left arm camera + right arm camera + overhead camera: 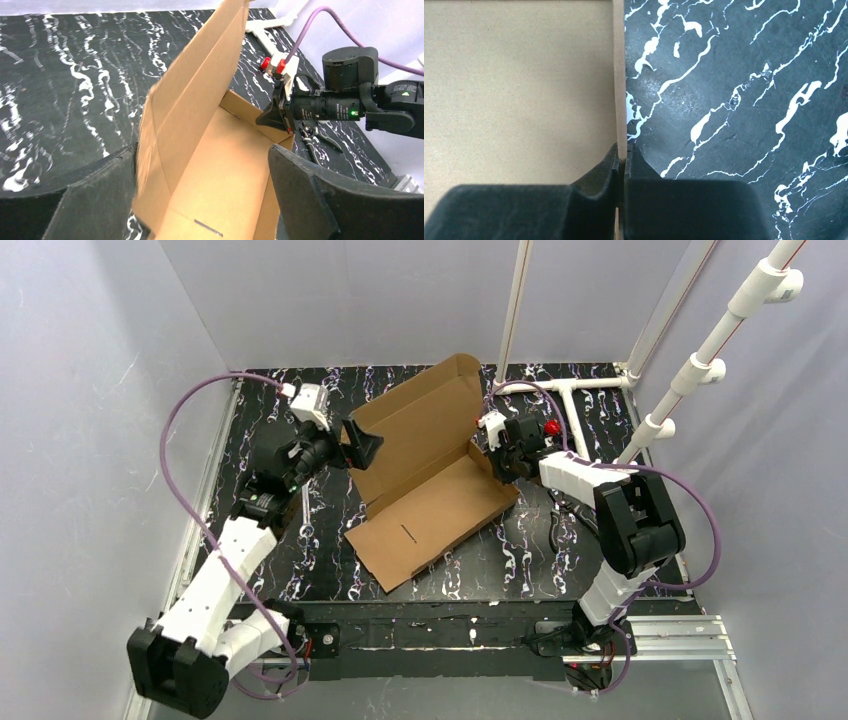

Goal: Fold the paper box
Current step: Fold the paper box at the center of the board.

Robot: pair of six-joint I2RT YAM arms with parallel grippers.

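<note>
The paper box [430, 502] is a brown cardboard sheet lying in the middle of the black marbled table, its long back panel standing up and leaning away. My left gripper [364, 445] is open at the box's left end. In the left wrist view its fingers [320, 195] stand wide apart [202, 197] with the box floor [225, 165] and raised panel between them. My right gripper [497, 456] is shut on the upright edge of the box's right wall [519, 85], the cardboard pinched between the tips [622, 159]. It also shows across the box [274, 116].
Black pliers [556, 526] lie on the table right of the box, under my right arm. A white pipe frame [572, 390] stands at the back right corner. Grey walls close in the left and back sides.
</note>
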